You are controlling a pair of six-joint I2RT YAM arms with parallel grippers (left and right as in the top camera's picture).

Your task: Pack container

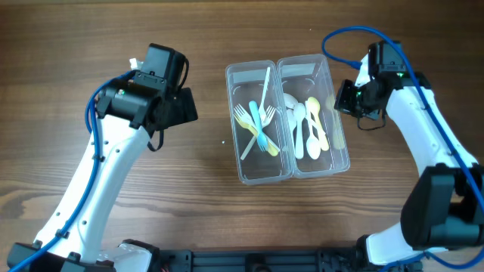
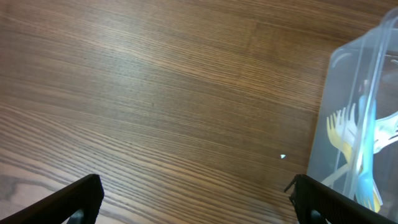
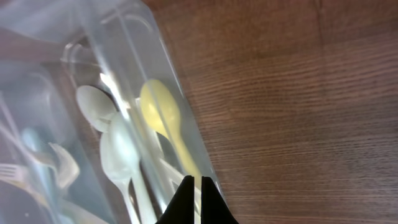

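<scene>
Container (image 3: 169, 79) blurry, partly off-frame

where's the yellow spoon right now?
Overhead view: the yellow spoon lies in the right-hand tub of the container, just right of the white spoons.

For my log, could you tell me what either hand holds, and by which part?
Nothing: the left hand is open over the wooden table; the right hand is shut, empty, beside the clear plastic two-tub container.
</scene>
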